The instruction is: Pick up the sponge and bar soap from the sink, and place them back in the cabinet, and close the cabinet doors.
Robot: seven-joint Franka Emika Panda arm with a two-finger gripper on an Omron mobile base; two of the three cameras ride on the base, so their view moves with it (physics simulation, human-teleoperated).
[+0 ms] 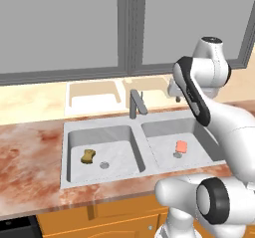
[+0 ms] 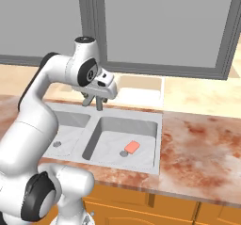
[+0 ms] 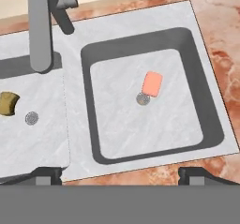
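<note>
Hovering high over the sink (image 3: 75,92), the gripper (image 3: 119,174) stands wide and empty. Bar soap (image 3: 152,83) lies mid right basin, touching the drain; sponge (image 3: 8,103) waits in the left basin. Next, I'd say: descend, pinch the soap.

Mustard sponge (image 1: 88,156), salmon-pink bar soap (image 3: 152,84), pale grey sink (image 1: 74,179).

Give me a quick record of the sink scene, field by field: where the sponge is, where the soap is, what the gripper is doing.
sponge: left basin of the sink, beside its drain
bar soap: right basin, touching the drain's edge
gripper: open, empty, high above the sink near the faucet
task progress: neither item picked up yet
</note>
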